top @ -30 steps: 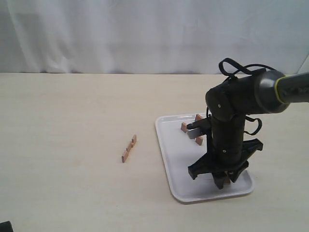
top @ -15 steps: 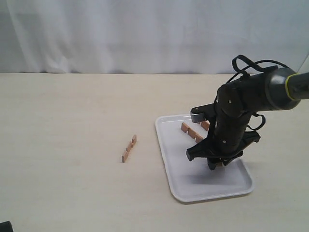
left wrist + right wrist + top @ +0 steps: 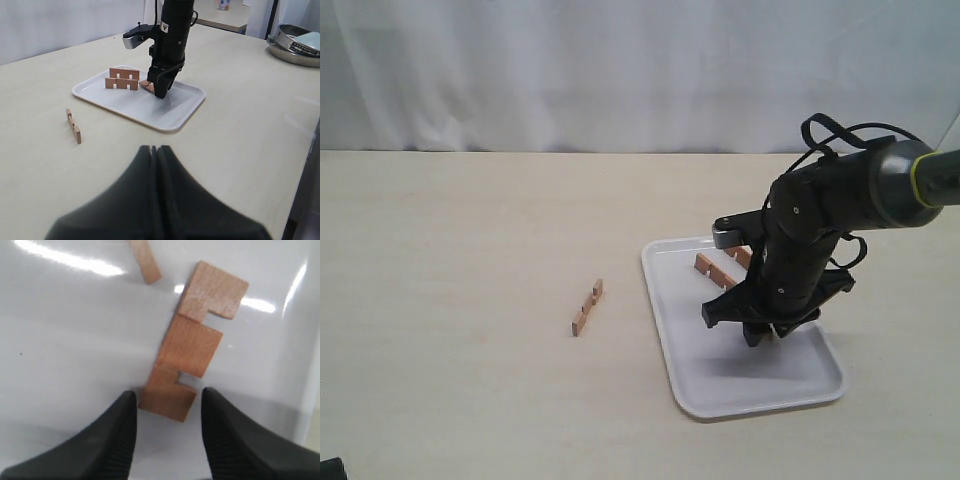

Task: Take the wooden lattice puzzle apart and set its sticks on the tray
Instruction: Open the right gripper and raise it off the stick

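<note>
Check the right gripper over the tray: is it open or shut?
Open. In the right wrist view the right gripper has its fingers apart, with a gap beside the stick, which lies flat on the tray.

Exterior and left wrist views stand far, right wrist close; all share the tray (image 3: 688,338).

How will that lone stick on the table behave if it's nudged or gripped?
The stick stands on a thin edge, so it would probably tip over. Solid wood, likely stiff and light; flat faces shouldn't roll.
</note>
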{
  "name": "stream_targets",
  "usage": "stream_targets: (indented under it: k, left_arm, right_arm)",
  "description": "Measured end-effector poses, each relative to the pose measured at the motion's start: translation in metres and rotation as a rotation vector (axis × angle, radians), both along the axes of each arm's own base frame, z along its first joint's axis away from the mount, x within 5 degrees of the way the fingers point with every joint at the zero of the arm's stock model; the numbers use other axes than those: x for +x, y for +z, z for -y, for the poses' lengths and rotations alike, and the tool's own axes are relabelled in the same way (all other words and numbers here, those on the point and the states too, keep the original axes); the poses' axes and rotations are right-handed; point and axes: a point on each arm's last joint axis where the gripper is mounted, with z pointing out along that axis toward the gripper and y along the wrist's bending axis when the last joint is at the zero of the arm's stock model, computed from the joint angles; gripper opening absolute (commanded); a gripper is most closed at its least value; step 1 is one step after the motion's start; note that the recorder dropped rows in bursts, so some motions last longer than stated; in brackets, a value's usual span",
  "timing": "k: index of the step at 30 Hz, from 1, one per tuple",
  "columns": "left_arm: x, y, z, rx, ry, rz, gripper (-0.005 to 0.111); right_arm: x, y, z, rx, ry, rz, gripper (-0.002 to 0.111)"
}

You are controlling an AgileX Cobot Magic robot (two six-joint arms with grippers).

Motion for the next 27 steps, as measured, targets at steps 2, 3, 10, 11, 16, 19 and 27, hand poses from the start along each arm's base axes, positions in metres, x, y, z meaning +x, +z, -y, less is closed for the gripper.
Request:
stream_targets:
  k: [2,3,10,11,16,19,27]
  left_arm:
    - [0.0,0.0,0.0,0.0,0.0,0.0,0.0]
    - [0.0,0.0,0.0,0.0,0.0,0.0,0.0]
    - [0.0,0.0,0.0,0.001,0.0,-0.001,0.0]
    - [0.0,0.0,0.0,0.001,0.0,-0.001,0.0]
    - [0.0,0.0,0.0,0.001,0.0,-0.001,0.0]
    - [0.0,0.0,0.0,0.001,0.0,-0.001,0.0]
    - [0.0,0.0,0.0,0.001,0.0,-0.001,0.0]
  right_arm:
    - [0.0,0.0,0.0,0.002,-0.002,-0.001,0.049]
    - [0.0,0.0,0.0,0.003,-0.003,-0.001,0.05]
    - [0.0,0.0,0.0,0.002,-0.002,-0.001,0.052]
    - [0.0,0.0,0.0,0.002,-0.002,-0.001,0.052]
    - [-0.001,0.003,0.0,-0.008,-0.014,-0.039,0.052]
    - [-0.001,0.015,-0.001,-0.004,-0.029,-0.065,0.052]
    - [-0.01,0.047,-0.012,0.137,-0.011,-0.104,0.052]
